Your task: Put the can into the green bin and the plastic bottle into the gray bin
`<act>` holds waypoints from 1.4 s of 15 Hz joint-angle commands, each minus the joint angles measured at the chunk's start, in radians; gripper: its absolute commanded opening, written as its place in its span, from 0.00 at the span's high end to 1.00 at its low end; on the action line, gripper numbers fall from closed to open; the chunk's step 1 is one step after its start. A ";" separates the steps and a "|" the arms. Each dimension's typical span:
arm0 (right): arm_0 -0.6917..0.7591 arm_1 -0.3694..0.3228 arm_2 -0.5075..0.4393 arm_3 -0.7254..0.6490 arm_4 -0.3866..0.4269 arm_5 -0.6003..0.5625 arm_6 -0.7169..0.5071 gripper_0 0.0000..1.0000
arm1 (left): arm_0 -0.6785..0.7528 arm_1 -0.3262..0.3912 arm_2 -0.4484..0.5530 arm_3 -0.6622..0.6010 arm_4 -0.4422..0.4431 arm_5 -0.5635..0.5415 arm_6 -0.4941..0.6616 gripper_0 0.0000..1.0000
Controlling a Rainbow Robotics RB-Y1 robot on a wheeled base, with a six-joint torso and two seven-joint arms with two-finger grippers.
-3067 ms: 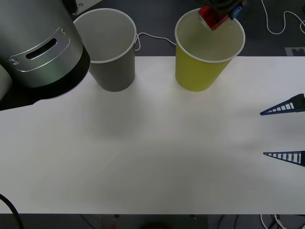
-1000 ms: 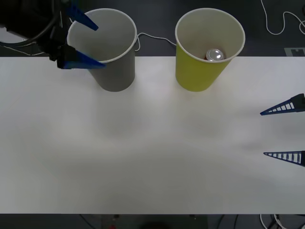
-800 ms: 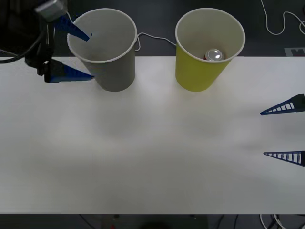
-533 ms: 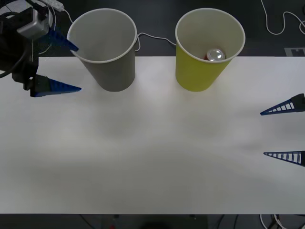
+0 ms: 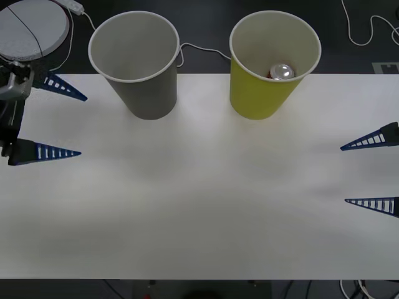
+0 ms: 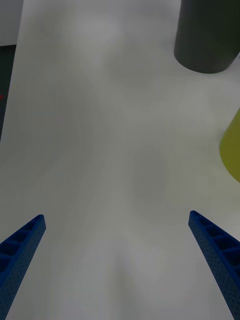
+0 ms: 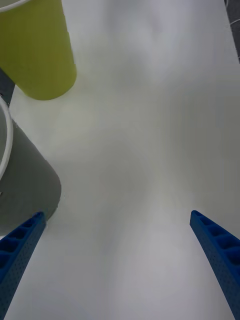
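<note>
The can (image 5: 282, 71) lies inside the green bin (image 5: 262, 93) at the table's back right, its shiny top facing up. Left of it stands the gray bin (image 5: 146, 93); no plastic bottle shows inside it, so the bottle is hidden or out of view. My left gripper (image 5: 83, 126) hangs open and holds nothing at the table's left edge, left of the gray bin and nearer the front. My right gripper (image 5: 343, 174) stands open at the right edge. The left wrist view shows the gray bin (image 7: 25, 185) close by and the green bin (image 7: 40, 50) farther off.
The white table (image 5: 199, 205) is bare between the two grippers. A thin white cable (image 5: 199, 48) runs behind the bins, and another cable (image 5: 368, 31) lies on the dark floor at the back right. The right wrist view takes in the gray bin (image 6: 207, 35) and the green bin (image 6: 232, 150).
The can, held above the green bin at first, now lies inside it. My left gripper has drawn back from the gray bin's rim to the left and toward the front. The right arm stayed still.
</note>
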 commanded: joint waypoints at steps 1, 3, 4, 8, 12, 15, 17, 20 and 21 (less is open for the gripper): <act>0.000 0.000 0.000 0.000 0.000 0.000 0.000 0.00 | 0.048 0.000 0.010 0.013 0.020 -0.011 -0.073 0.00; 0.000 0.000 0.000 0.000 0.000 0.000 0.000 0.00 | 0.079 0.000 0.010 0.033 0.026 -0.011 -0.131 0.00; 0.000 0.000 0.000 0.000 0.000 0.000 0.000 0.00 | 0.091 -0.008 0.010 0.055 0.035 -0.011 -0.165 0.00; 0.000 0.000 0.000 0.000 0.000 0.000 0.000 0.00 | 0.105 -0.053 0.010 0.153 0.041 -0.011 -0.269 0.00; 0.000 0.000 0.000 0.000 0.000 0.000 0.000 0.00 | 0.105 -0.063 0.010 0.156 0.009 -0.011 -0.275 0.00; 0.000 0.000 0.000 0.000 0.000 0.000 0.000 0.00 | 0.105 -0.071 0.010 0.150 -0.020 -0.010 -0.280 0.00; 0.000 0.000 0.000 0.000 0.000 0.000 0.000 0.00 | 0.105 -0.071 0.010 0.150 -0.020 -0.010 -0.280 0.00; 0.000 0.000 0.000 0.000 0.000 0.000 0.000 0.00 | 0.105 -0.071 0.010 0.150 -0.020 -0.010 -0.280 0.00; 0.000 0.000 0.000 0.000 0.000 0.000 0.000 0.00 | 0.105 -0.071 0.010 0.150 -0.020 -0.010 -0.280 0.00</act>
